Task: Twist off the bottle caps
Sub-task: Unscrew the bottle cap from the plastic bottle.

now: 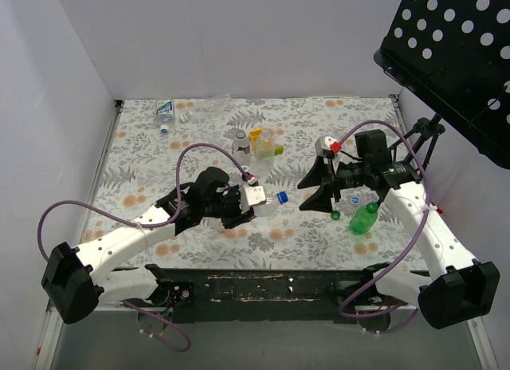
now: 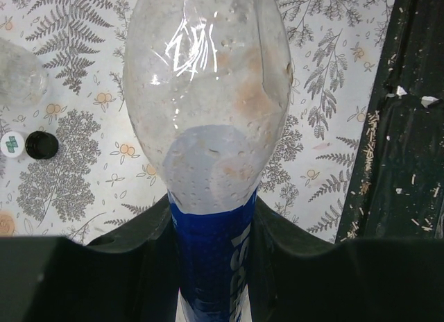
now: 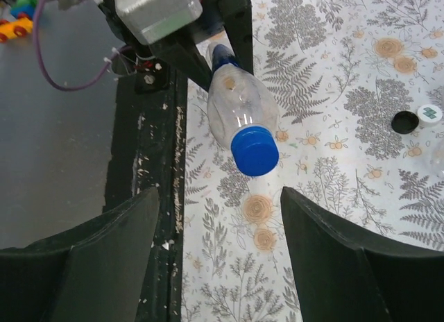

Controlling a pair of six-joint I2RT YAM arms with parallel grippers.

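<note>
My left gripper is shut on a clear bottle at its blue label and holds it lying sideways above the table. The bottle's blue cap points right, toward my right gripper. In the right wrist view the blue cap sits just ahead of my open right gripper, nearer the right-hand jaw and not touched. The bottle runs back to the left gripper.
A green bottle, a green cap and a blue cap lie under the right arm. A yellowish bottle and clear bottles stand farther back. Black and white caps lie loose. A black perforated stand overhangs at right.
</note>
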